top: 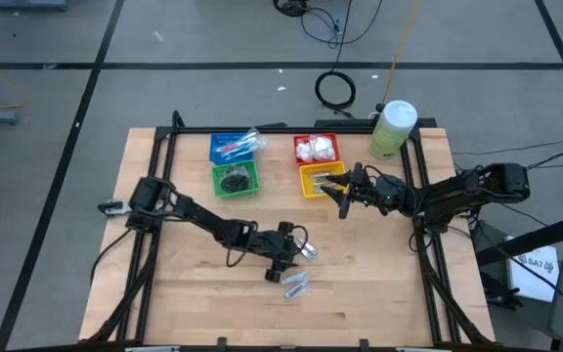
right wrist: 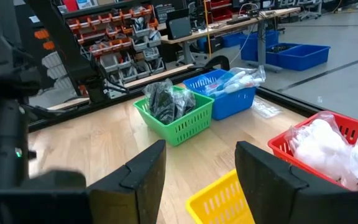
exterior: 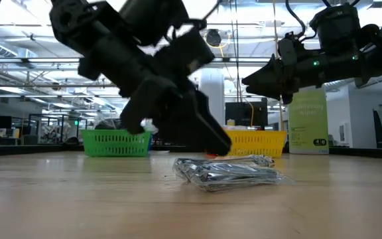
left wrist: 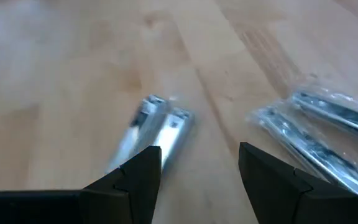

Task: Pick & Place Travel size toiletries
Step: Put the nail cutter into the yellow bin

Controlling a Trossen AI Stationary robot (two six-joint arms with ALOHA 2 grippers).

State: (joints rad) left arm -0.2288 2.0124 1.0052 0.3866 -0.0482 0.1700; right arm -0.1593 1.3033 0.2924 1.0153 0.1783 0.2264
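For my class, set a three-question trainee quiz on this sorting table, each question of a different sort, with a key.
1. True or false: the left gripper hangs over the red basket.
2. Which basket holds the dark items? A) blue basket B) green basket C) yellow basket
3. Fill in: the silver tubes lie loose on the bare ____.

Key
1. False: it is near mid-table, fingers open, just above the tubes; four tubes lie ahead of its fingers in the left wrist view.
2. B.
3. Table. The right gripper, open and empty, is by the yellow basket.
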